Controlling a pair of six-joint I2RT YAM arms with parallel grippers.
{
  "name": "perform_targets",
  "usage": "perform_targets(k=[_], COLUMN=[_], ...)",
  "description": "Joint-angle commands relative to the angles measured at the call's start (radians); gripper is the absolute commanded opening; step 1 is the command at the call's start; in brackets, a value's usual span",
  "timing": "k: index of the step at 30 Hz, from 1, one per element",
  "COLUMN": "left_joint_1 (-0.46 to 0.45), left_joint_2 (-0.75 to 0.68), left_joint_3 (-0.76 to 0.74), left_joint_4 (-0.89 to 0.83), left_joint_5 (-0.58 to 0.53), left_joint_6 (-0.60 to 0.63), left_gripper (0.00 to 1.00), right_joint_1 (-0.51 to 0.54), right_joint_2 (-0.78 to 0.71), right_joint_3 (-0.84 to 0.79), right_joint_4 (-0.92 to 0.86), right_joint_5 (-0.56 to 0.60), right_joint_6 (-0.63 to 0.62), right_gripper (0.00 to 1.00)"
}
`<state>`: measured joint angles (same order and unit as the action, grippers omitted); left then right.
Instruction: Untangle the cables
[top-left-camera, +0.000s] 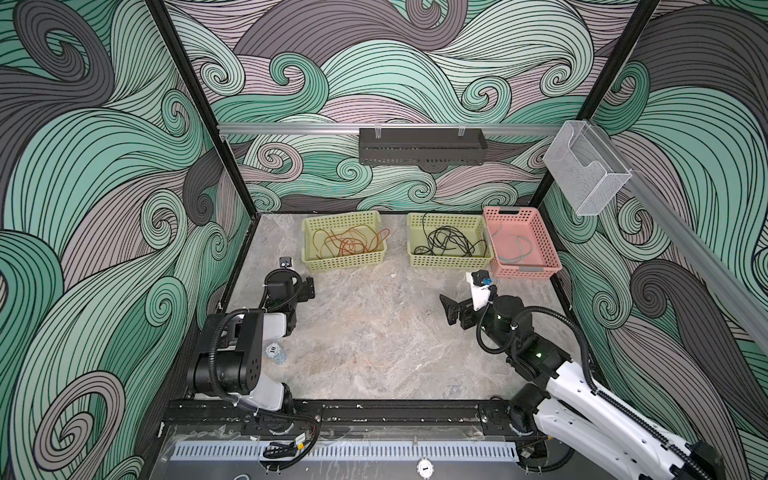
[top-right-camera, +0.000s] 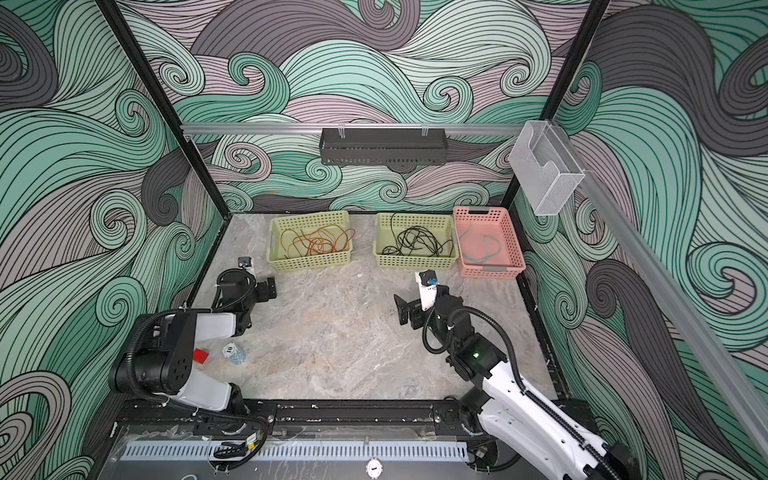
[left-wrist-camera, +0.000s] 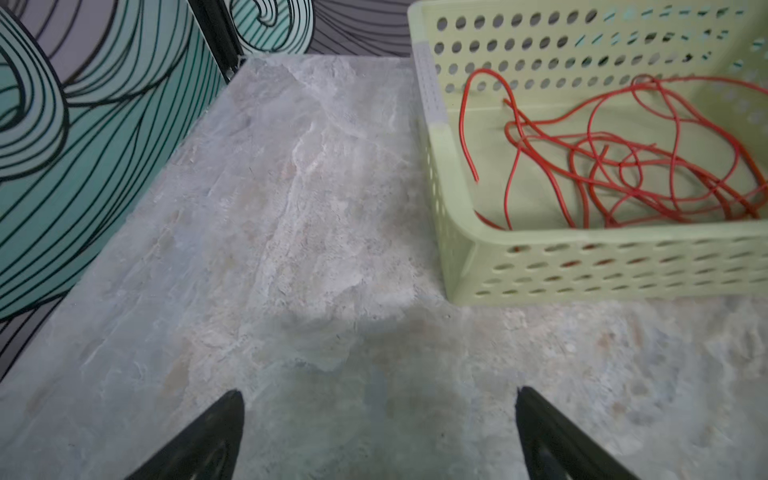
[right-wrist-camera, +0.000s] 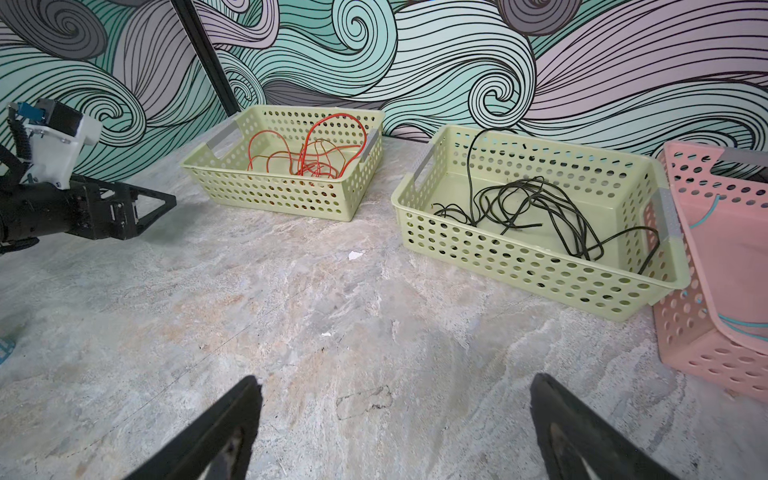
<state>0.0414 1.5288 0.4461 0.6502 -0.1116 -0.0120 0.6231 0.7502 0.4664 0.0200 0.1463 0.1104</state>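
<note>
The cables lie sorted by colour in three baskets along the back wall. A red-orange tangle (top-left-camera: 349, 243) (top-right-camera: 316, 244) (left-wrist-camera: 623, 166) (right-wrist-camera: 307, 153) fills the left green basket (top-left-camera: 345, 266). Black cables (top-left-camera: 449, 243) (top-right-camera: 415, 243) (right-wrist-camera: 536, 208) sit in the middle green basket (top-left-camera: 451, 262). Pale teal ones (top-left-camera: 515, 249) (right-wrist-camera: 706, 216) rest in the pink basket (top-left-camera: 525, 272). My left gripper (top-left-camera: 311, 287) (left-wrist-camera: 380, 397) hovers open over bare table, just in front of and left of the red basket. My right gripper (top-left-camera: 448, 309) (right-wrist-camera: 395, 380) is open and empty, in front of the black basket.
A black perforated tray (top-left-camera: 422, 146) hangs on the back rail, and a clear holder (top-left-camera: 582, 170) on the right rail. A small crumpled item marked 10 (top-left-camera: 276, 352) and a red block (top-right-camera: 200, 356) lie beside the left arm. The pink basket leans against the middle one.
</note>
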Motion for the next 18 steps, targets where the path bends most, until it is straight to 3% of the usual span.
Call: perform_targets(k=[1, 12, 14, 16, 18], left_joint_1=[0.002, 0.002, 0.002, 0.001, 0.001], left_joint_2=[-0.013, -0.013, -0.013, -0.014, -0.014], left_joint_3=[0.049, 0.044, 0.045, 0.045, 0.045], left_joint_4=[-0.029, -0.018, -0.018, -0.018, -0.02], left_joint_5=[0.011, 0.012, 0.012, 0.012, 0.013], left_joint_6=[-0.032, -0.029, -0.029, -0.029, -0.029], left_gripper=[0.99, 0.99, 0.99, 0.99, 0.99], right_joint_1=[-0.004, -0.004, -0.004, -0.009, -0.047], right_joint_2=[0.047, 0.378, 0.436, 0.471, 0.489], right_joint_3=[-0.003, 0.125, 0.17, 0.198, 0.165], right_joint_4=[0.104, 0.311, 0.272, 0.232, 0.301], right_joint_5=[-0.028, -0.23, -0.186, -0.032, 0.053], right_joint_6=[0.057, 0.2, 0.186, 0.146, -0.007], right_gripper=[1.0, 1.0, 1.0, 1.0, 1.0])
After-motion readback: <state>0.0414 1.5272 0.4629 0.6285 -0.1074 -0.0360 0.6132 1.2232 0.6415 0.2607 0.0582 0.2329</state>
